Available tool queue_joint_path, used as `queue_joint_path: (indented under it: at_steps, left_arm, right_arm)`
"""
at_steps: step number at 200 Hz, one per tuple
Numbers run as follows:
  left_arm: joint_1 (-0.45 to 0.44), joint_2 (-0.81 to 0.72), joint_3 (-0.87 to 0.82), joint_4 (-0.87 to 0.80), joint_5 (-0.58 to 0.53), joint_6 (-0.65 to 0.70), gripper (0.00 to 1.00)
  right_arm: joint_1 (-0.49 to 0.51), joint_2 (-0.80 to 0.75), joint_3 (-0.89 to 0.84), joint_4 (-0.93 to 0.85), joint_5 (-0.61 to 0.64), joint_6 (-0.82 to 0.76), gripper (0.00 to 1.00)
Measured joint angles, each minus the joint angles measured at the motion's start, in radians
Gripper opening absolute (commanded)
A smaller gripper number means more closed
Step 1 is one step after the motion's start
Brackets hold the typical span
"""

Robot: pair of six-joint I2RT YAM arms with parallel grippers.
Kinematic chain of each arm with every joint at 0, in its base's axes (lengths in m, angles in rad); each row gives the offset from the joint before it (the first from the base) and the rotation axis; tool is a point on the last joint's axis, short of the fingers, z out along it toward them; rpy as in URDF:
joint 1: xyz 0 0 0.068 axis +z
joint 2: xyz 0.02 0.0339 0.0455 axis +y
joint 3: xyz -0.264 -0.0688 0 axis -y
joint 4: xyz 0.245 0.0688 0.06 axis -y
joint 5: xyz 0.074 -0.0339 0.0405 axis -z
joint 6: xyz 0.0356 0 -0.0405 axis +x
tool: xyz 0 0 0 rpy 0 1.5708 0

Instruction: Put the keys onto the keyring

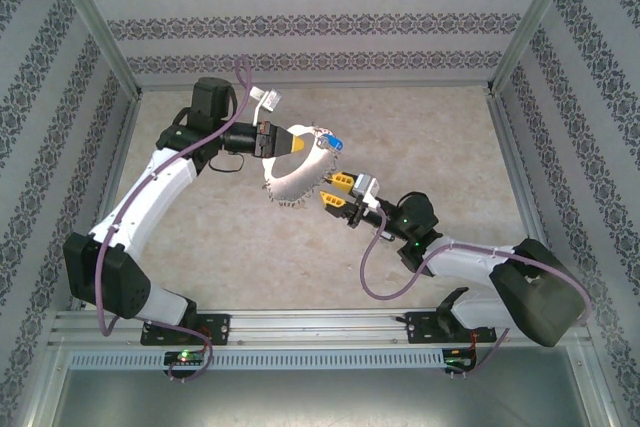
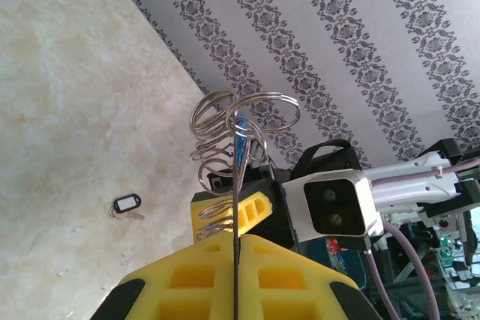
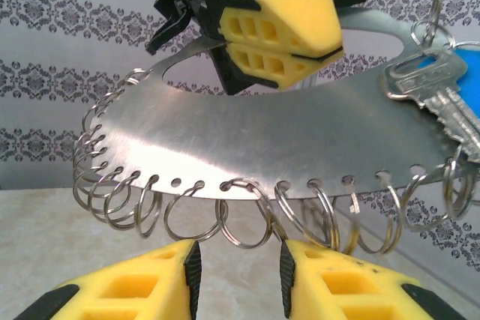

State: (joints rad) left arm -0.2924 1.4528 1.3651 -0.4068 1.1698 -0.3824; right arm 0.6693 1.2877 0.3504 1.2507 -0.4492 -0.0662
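Seen from the right wrist, the right gripper (image 3: 240,264) sits nearest, at 6 o'clock. Its yellow fingers stand apart with a clear gap and clamp nothing. One bare split ring (image 3: 242,219) hangs at 12 o'clock from that gap, just beyond the tips. Whether it touches either pad I cannot tell.

That ring belongs to the keyring (image 3: 262,140), here a flat crescent of sheet steel with holes along its lower edge and a wire ring through most. The plate's long axis runs from 9 to 3 o'clock across this view, broadside to the right gripper, and its fringe hangs towards 6. Nearly all the rings in sight carry nothing. The keys (image 3: 439,95) already threaded are bunched at the plate's 3 o'clock end. One of them is silvery with a blue head.

Further back, at 12 o'clock, the left gripper (image 3: 334,52) is closed tight on the plate's upper edge and holds it off the table (image 2: 67,95).

From above, the plate lies at about 11 o'clock from the right gripper, which is the nearer free tool for the fringe. I judge the coming move turns on lining those open fingers with a single ring rather than two neighbours, since the rings crowd and overlap.

In the left wrist view a loose key with a black tag (image 2: 127,204) lies on the table at 9 o'clock, well apart from both grippers and not yet threaded.
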Motion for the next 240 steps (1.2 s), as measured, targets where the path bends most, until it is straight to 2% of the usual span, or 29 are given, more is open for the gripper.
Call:
queue_joint_path:
  at_steps: [27,131,240]
  left_arm:
    - [0.0,0.0,-0.009,0.0,0.0,-0.008,0.0]
    - [0.0,0.0,-0.013,0.033,-0.003,-0.019,0.0]
    - [0.0,0.0,-0.013,0.033,-0.003,-0.019,0.0]
  right_arm:
    - [0.0,0.006,0.0,0.02,0.004,0.015,0.28]
    - [0.001,0.077,0.01,0.066,-0.003,0.039,0.32]
    - [0.001,0.044,0.01,0.083,-0.012,0.038,0.26]
